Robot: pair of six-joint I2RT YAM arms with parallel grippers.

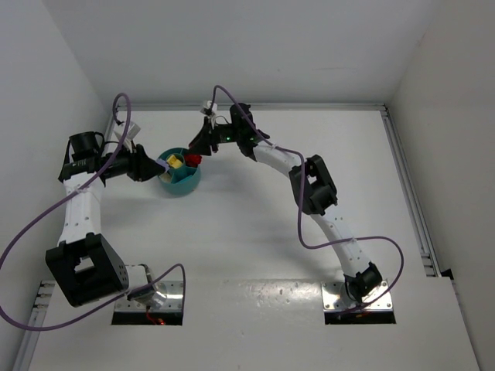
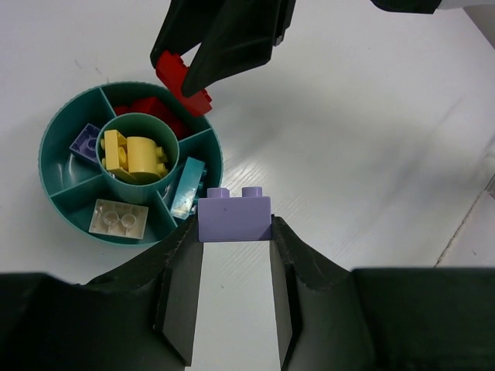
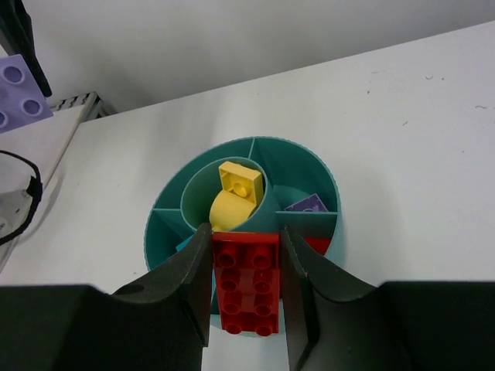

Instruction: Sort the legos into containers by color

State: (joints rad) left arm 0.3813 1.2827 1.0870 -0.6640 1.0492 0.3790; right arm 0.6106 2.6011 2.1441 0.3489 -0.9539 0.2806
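Observation:
The round teal bowl [image 1: 179,179] with inner dividers stands on the white table. Yellow legos [image 2: 133,153] fill its centre cup. Red legos [image 2: 151,107], a lilac one [image 2: 85,142], a teal bar [image 2: 188,186] and a pale one [image 2: 117,217] lie in separate outer compartments. My left gripper [image 2: 234,232] is shut on a lilac brick [image 2: 234,219], just beside the bowl's rim. My right gripper [image 3: 246,239] is shut on a flat red brick [image 3: 246,282], hanging over the bowl's edge [image 3: 309,151] near the red compartment. In the top view both grippers meet at the bowl, the left [image 1: 155,166] and the right [image 1: 197,153].
White walls close in the table at the back and both sides. A metal rail [image 1: 410,201] runs along the right edge. Purple cables [image 1: 46,224] loop off both arms. The arm bases [image 1: 147,297] sit at the near edge.

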